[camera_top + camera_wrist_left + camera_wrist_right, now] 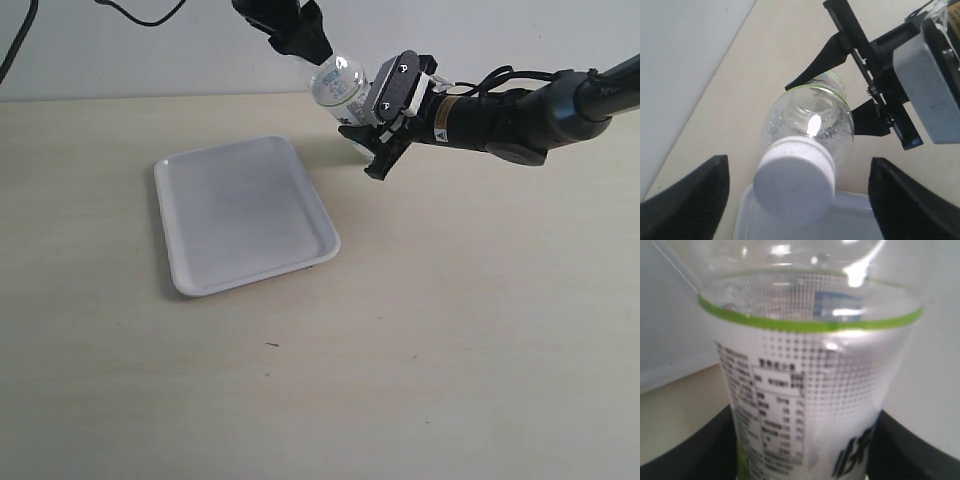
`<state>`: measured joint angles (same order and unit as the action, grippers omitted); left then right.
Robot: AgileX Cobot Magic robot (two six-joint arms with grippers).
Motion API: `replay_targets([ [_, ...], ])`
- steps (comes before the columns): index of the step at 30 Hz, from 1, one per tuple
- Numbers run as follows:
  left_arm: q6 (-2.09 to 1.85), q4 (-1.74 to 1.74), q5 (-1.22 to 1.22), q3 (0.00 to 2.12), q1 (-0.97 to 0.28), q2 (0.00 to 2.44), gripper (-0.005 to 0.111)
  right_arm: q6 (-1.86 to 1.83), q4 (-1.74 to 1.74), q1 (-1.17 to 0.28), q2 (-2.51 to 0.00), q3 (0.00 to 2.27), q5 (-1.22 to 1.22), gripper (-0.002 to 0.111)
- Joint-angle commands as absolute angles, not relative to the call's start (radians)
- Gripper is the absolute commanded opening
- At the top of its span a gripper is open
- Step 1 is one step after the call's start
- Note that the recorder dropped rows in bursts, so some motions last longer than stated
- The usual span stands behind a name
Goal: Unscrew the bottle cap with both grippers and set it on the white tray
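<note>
The clear bottle with its white-and-green label is held tilted above the table's far side, just beyond the white tray. My right gripper is shut on its labelled body, with black fingers pressing both sides of the bottle. The white bottle cap sits on the bottle's neck. My left gripper is open, its two black fingers standing wide apart on either side of the cap without touching it. In the exterior view the left gripper hides the cap.
The tray's rim lies below the cap in the left wrist view. A pale wall runs behind the table, and a black cable hangs at the far left. The right arm reaches in from the right.
</note>
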<state>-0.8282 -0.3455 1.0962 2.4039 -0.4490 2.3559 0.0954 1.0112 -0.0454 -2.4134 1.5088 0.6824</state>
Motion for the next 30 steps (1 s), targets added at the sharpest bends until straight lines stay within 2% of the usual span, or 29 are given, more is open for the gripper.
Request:
replay_targets([
  [1, -0.909, -0.344, 1.099, 2.41, -0.449, 2.35, 0.074, 0.09, 0.996, -0.047, -2.413, 1.503, 0.687, 0.0],
  [14, -1.173, -0.302, 1.045, 2.41, -0.449, 2.35, 0.073, 0.09, 0.996, -0.047, -2.413, 1.503, 0.687, 0.0],
  [19, -1.173, -0.299, 1.069, 2.41, -0.449, 2.35, 0.044, 0.09, 0.996, -0.047, -2.413, 1.503, 0.687, 0.0],
  [27, -1.173, -0.341, 1.063, 2.41, -0.449, 2.35, 0.039, 0.09, 0.996, -0.047, -2.413, 1.503, 0.697, 0.0],
  [28, -1.173, -0.343, 1.067, 2.41, -0.449, 2.35, 0.036, 0.09, 0.996, -0.047, -2.413, 1.503, 0.697, 0.0],
  [30, -1.173, -0.343, 1.074, 2.41, -0.449, 2.35, 0.019, 0.09, 0.996, -0.047, -2.413, 1.503, 0.697, 0.0],
])
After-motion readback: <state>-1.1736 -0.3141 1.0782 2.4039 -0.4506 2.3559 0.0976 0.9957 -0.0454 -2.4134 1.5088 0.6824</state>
